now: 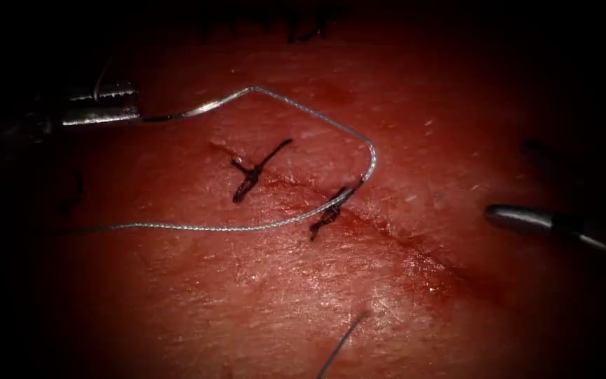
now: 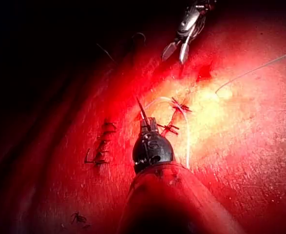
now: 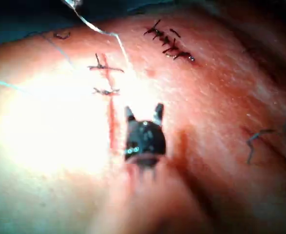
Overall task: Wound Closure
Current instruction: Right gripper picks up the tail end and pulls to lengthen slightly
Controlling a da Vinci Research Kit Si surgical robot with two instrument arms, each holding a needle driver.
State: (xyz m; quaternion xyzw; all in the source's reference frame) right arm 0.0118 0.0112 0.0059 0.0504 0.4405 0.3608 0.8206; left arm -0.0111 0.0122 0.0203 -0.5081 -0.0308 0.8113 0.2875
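Steel-bright needle, by the look of it, clenched partway along in left tool at 10 o'clock, left of cut. Smooth curve out of the jaws toward 2 o'clock, above tissue and not in it. Hard to tell exactly where needle ends and thread begins. Right tool at 3 o'clock, right of cut, holding nothing, with jaws parted, seen plainly in right wrist view.

Thread arching from needle over toward centre, bending down across the stitch nearer 3 o'clock, then trailing back toward 9 o'clock and out of the light.

Judged risks:
- Snagging: thread lying right on that stitch's dark tails, so any pull could catch there, drag the knot or fray the strand.
- Tangling: a wide slack loop on wet tissue, free to cross itself if drawn carelessly.
- Needle swivelling: gripped partway along, but could still turn in the jaws under load.
- Scraping: open jaws of right tool near tissue, apt to nick it if lowered without care.

Count:
- Tools: two.
- Needle: one.
- Thread: one long strand.
- Stitches across cut: two, with open cut beyond them toward 4 o'clock.
- Loose end: one, at 6 o'clock.
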